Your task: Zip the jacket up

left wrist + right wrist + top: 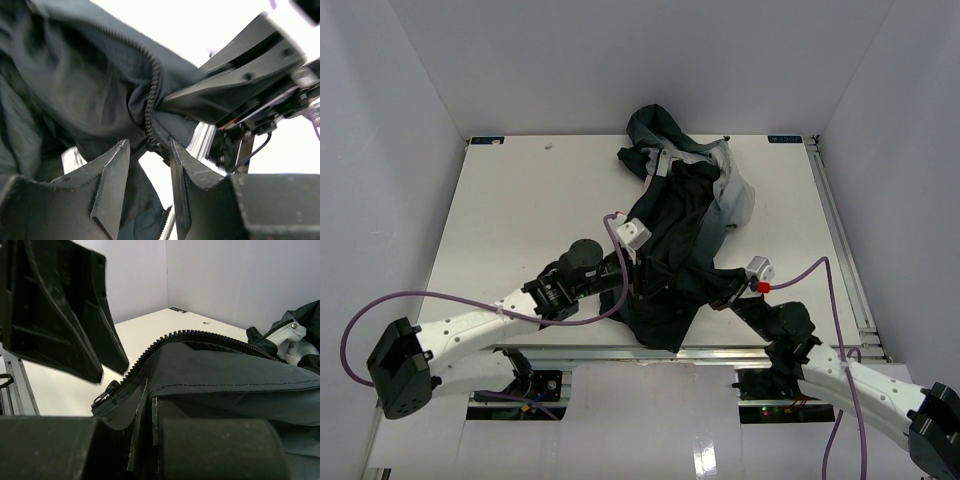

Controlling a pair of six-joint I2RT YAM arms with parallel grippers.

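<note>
Jacket [675, 235] on table [520, 200] | right gripper [149, 410] clamping it | left gripper [148, 150] parted

Bright, even light, the jacket [670, 250] casting soft shadows and blurring close-up in the left wrist view.

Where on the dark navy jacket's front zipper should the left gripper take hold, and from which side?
Take the small dark slider at the lower end of the toothed zipper line on the dark navy fabric jacket. Come from the left arm's side, jaws straddling the teeth: the left gripper faces it open, and the right gripper pinches the fabric beside it, likely keeping it taut.
</note>
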